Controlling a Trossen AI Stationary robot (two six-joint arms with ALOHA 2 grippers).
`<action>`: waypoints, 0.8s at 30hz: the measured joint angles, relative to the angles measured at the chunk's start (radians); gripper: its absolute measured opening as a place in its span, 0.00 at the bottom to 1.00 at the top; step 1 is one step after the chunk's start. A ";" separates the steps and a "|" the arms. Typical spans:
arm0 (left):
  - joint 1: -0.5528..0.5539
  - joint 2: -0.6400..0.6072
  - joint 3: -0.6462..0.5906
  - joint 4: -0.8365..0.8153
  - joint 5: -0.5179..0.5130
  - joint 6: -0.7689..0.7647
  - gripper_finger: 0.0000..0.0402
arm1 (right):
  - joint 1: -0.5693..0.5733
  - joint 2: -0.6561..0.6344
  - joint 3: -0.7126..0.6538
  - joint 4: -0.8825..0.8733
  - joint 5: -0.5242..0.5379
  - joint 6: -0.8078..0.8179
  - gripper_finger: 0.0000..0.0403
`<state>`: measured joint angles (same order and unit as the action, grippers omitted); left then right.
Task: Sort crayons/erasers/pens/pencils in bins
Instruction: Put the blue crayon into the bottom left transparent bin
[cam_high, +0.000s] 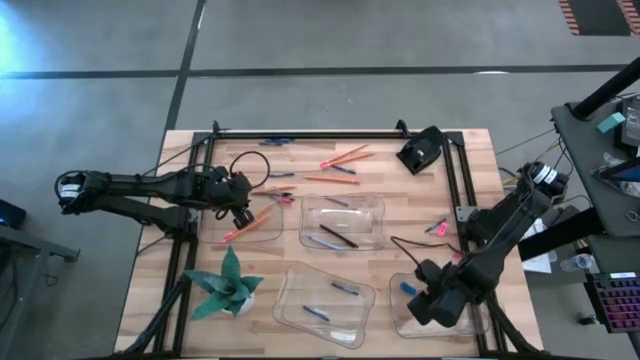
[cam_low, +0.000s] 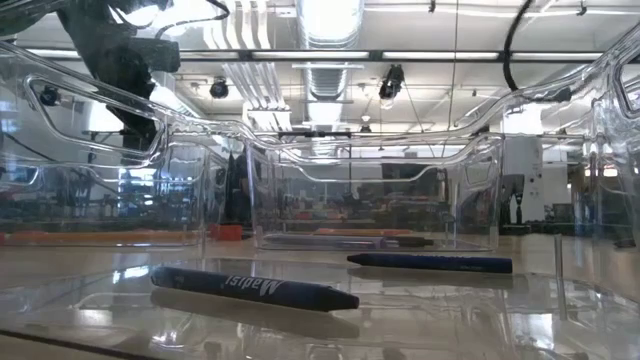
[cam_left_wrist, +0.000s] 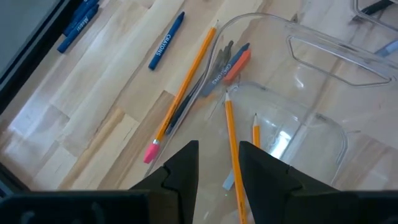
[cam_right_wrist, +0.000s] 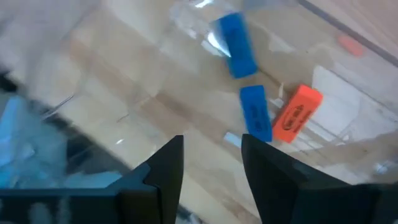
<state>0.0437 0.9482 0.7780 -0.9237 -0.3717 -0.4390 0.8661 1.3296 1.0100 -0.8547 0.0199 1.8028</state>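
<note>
Left pincer: hovers over the left-hand bin by the counter's left edge, fingers apart, an orange pencil running between them; whether it is gripped I cannot tell.
Left bin: holds pencils already, another lying just outside its rim.
Loose on the counter: orange pencils and blue crayons near the far edge; a small pink piece toward the right edge.
Middle bins: far one holds dark pens, near one holds crayons.
Right pincer: fingers apart and empty, over the bin at the near right corner.
Right bin: blue erasers and an orange one lie inside.
Progress: judged about halfway; every bin started, far-edge items left.
Room: open counter along the far edge; the green paper plant crowds the near left corner, and the bin walls stand close together.
</note>
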 joint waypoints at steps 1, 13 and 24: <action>0.000 0.000 0.000 0.000 0.000 0.000 0.25 | 0.000 -0.007 0.013 -0.007 0.007 -0.023 0.39; 0.000 0.000 0.000 0.000 0.004 0.000 0.25 | -0.159 -0.053 0.160 -0.486 0.183 -0.177 0.39; 0.000 0.000 0.000 0.048 -0.002 -0.001 0.25 | -0.516 -0.052 -0.013 -0.571 0.090 -0.733 0.38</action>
<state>0.0438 0.9478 0.7780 -0.8760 -0.3737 -0.4397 0.3500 1.2774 0.9971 -1.4253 0.1098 1.0695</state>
